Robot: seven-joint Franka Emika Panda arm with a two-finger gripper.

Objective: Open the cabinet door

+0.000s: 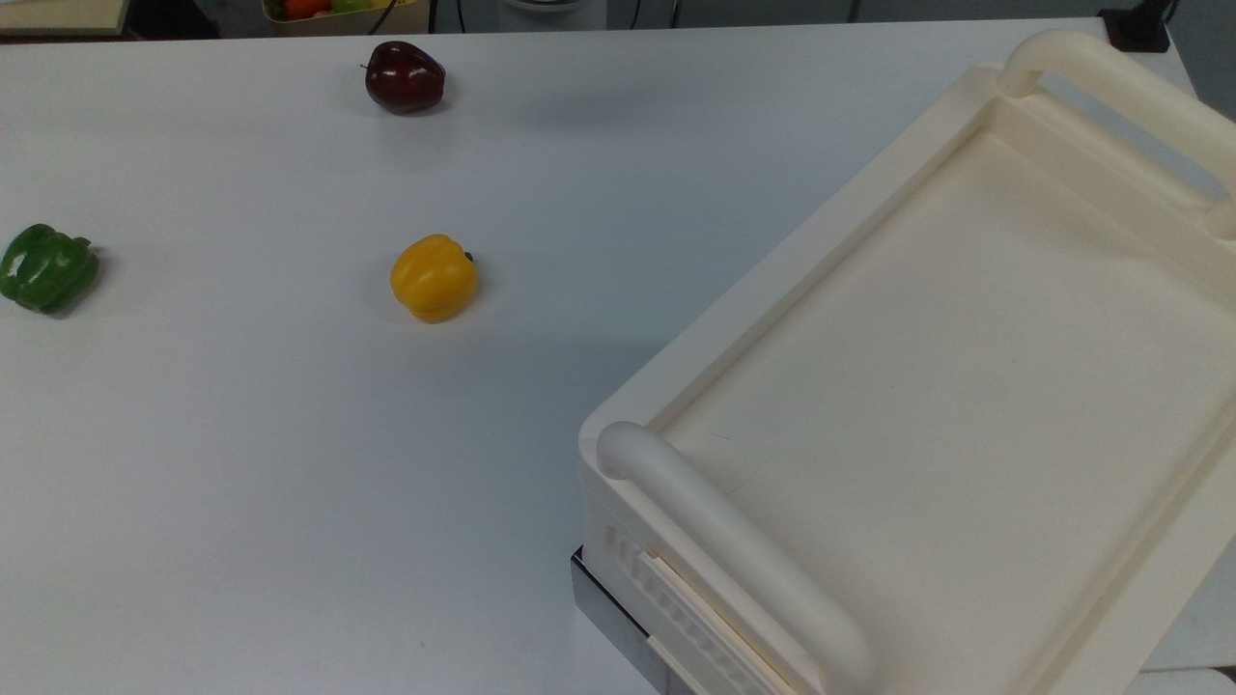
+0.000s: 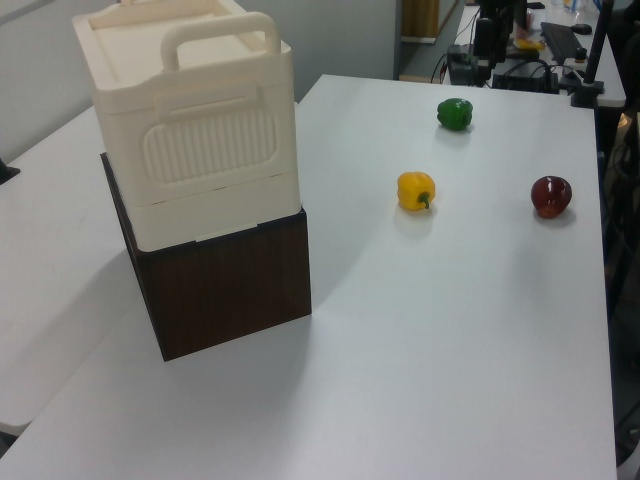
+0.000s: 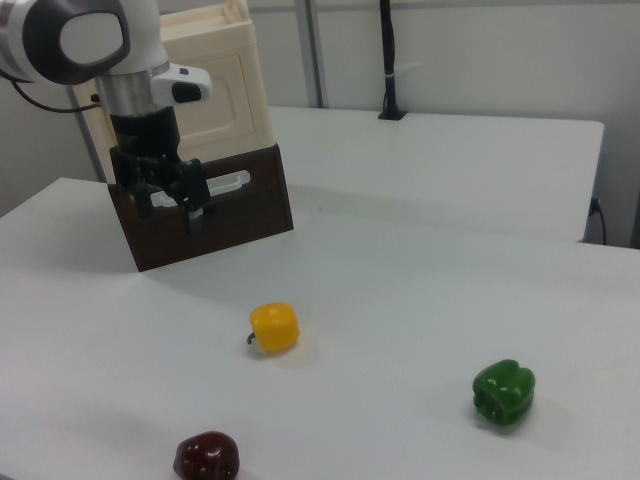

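Observation:
The cream cabinet (image 2: 190,130) stands on a dark brown base (image 2: 235,280). In the right view its cabinet door (image 3: 218,88) is the cream panel on the face turned to the camera, lying flush with the body. My arm covers the door's left part. My gripper (image 3: 168,210) hangs open high in the air, well away from the cabinet; its black fingers (image 3: 192,214) only overlap, in the right view, the left end of a pale bar handle (image 3: 228,184). Nothing is held. The top view gives the cabinet's recessed top (image 1: 966,405) and its thick bar handles (image 1: 744,560).
A yellow pepper (image 3: 274,327), a green pepper (image 3: 504,394) and a dark red apple (image 3: 207,457) lie on the white table (image 1: 241,463), well away from the cabinet. A second table (image 3: 450,160) stands behind. A crate of produce (image 1: 328,10) sits past the far edge.

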